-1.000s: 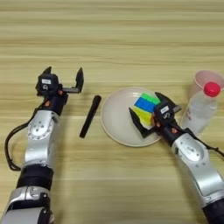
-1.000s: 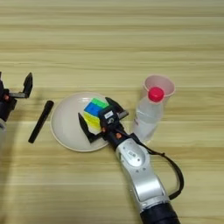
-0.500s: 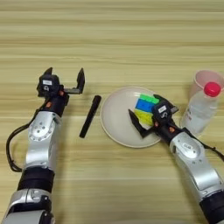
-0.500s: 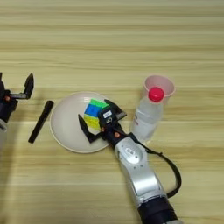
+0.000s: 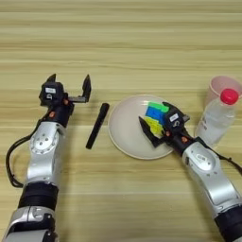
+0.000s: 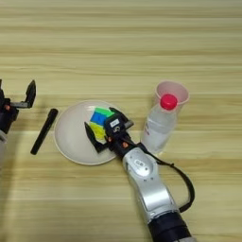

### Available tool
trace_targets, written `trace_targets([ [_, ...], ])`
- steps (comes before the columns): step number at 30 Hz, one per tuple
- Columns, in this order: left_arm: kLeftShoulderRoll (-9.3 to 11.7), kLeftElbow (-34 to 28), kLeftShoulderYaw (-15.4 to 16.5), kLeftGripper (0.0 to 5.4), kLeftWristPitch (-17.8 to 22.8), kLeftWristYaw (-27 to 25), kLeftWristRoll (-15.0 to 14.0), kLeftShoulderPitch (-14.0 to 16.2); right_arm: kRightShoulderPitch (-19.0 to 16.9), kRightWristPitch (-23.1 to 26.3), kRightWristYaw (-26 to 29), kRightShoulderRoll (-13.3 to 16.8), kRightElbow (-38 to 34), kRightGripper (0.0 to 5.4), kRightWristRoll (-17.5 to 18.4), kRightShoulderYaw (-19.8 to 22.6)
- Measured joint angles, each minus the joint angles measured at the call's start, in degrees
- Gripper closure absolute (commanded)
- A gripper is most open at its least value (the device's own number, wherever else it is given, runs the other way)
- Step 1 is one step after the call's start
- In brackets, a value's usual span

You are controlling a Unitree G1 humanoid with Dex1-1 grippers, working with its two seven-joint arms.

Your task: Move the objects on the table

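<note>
On the left, the left gripper (image 5: pixel 69 88) is raised over the table (image 5: pixel 123 42), forearm running up from the near edge, its two black fingers spread wide around nothing. Just right of it lies the black marker pen (image 5: pixel 97 125), slanted. Next comes the cream plate (image 5: pixel 125 130), carrying the blue-yellow-green block (image 5: pixel 155 117) on its right part. The right gripper (image 5: pixel 157 124) reaches in from the near right, fingers parted on either side of the block. Farther right stands the red-capped bottle (image 5: pixel 216 118), a pink cup (image 6: pixel 172 90) behind it. The left eye view shows the whole left arm; the right eye view shows only a small part of it.
</note>
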State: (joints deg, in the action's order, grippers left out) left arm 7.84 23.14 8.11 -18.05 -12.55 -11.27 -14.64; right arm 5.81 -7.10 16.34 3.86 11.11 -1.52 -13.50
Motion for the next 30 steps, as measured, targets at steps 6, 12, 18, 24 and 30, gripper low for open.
trace_targets([
  [6,0.00,0.00,0.00,0.00,0.01,0.00,0.00,0.01,-0.74,0.12,-0.01,-0.13,-1.56,1.09,-0.08,-0.28],
  [12,0.00,0.00,0.00,0.00,0.01,0.00,-0.01,0.01,-0.90,0.28,-0.02,-0.15,-1.89,1.09,-0.11,-0.31],
  [18,0.00,0.00,0.00,0.00,0.01,0.00,-0.01,0.01,-1.64,0.35,-0.16,-0.18,-2.86,1.12,-0.09,-0.29],
  [24,0.00,0.00,0.01,0.00,0.01,0.00,-0.01,0.01,-1.82,0.48,-0.49,-0.18,-3.86,1.20,-0.02,-0.27],
  [30,0.00,0.00,0.00,0.00,0.02,0.01,-0.01,0.01,-2.01,1.65,-0.67,-0.23,-8.16,1.20,0.04,-0.36],
])
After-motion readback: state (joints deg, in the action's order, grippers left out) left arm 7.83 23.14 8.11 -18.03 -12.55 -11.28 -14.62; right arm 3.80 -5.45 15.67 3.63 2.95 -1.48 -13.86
